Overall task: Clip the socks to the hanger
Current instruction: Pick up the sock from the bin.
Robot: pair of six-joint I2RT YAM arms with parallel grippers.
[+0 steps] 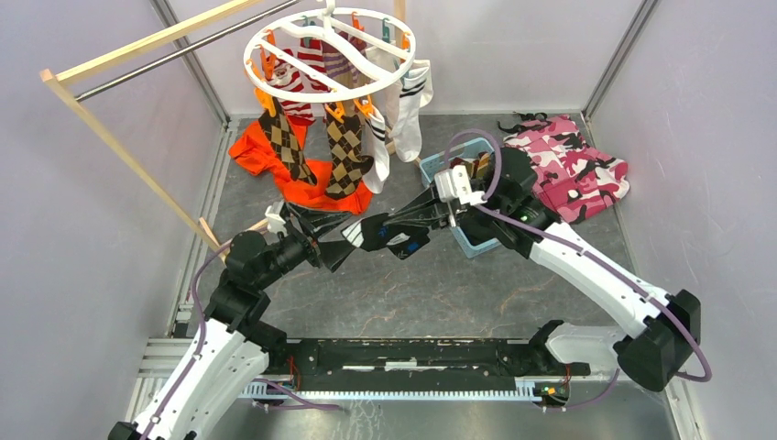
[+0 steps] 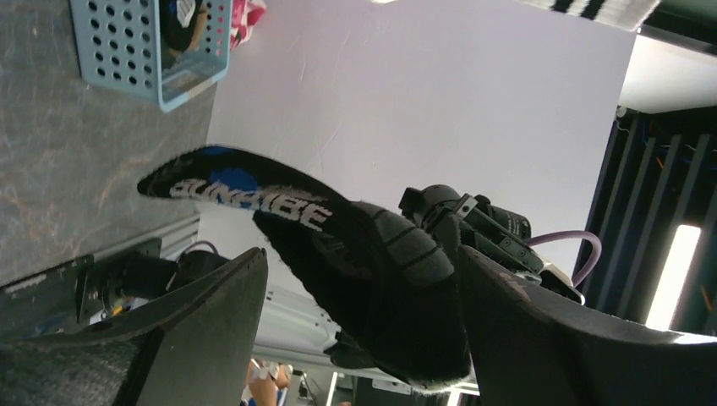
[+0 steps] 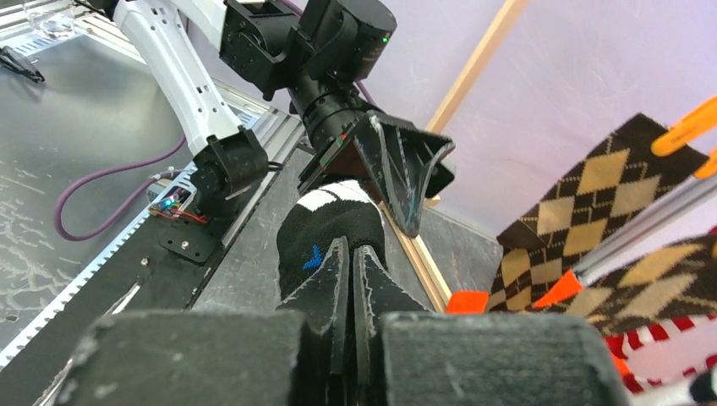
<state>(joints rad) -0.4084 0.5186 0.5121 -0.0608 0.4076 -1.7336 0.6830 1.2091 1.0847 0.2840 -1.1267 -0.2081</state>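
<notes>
Right gripper [image 3: 349, 254] pinched shut on black sock [image 2: 254, 190], held in the air below and in front of hanger [image 1: 248, 55]. Left gripper [image 2: 363, 262] wide open, jaws either side of same sock. Argyle socks [image 1: 346, 151] hang clipped on hanger.

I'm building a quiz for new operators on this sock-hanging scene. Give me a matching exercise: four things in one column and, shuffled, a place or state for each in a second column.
Things:
1. black sock
2. brown argyle socks
3. blue basket
4. pink camouflage cloth

Places or states:
A. lying in the far right corner
B. hanging from the hanger by clips
C. pinched by the right gripper
D. standing on the table, holding dark items

Pairs: 1-C, 2-B, 3-D, 4-A
</notes>
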